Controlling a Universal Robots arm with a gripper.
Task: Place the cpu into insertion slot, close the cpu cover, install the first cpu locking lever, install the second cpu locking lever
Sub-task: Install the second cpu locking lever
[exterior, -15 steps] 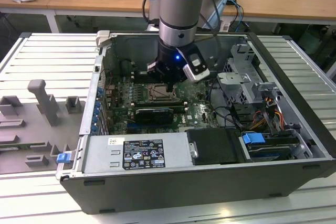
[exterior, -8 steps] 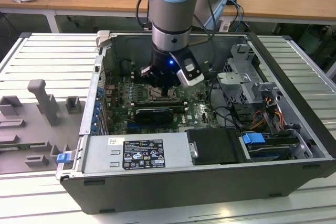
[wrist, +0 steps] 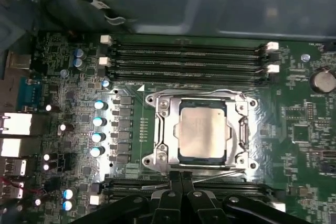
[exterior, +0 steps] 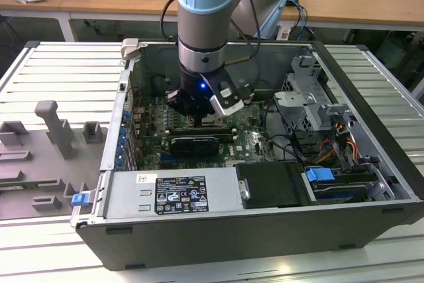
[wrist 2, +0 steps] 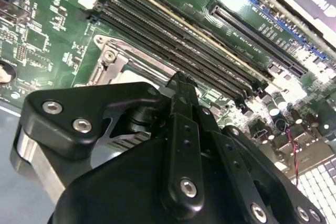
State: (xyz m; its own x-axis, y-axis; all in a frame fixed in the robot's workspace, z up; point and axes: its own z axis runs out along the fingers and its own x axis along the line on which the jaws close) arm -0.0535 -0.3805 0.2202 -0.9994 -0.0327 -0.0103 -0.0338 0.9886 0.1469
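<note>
- The cpu [wrist: 202, 131] is being seen seated in the insertion slot [wrist: 164, 129], framed by the cpu cover [wrist: 242, 129].
- The tool [wrist: 181, 178] is being held pressed together just beside the slot's edge, pinching nothing.

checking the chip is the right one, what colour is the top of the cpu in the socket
Pale silvery-beige metal, seen best in the first wrist view: the cpu sits in the insertion slot.

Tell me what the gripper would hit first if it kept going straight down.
Probably the near edge of the cpu cover, closed over the cpu; the gripper points at that edge, though depth is unclear.
</note>
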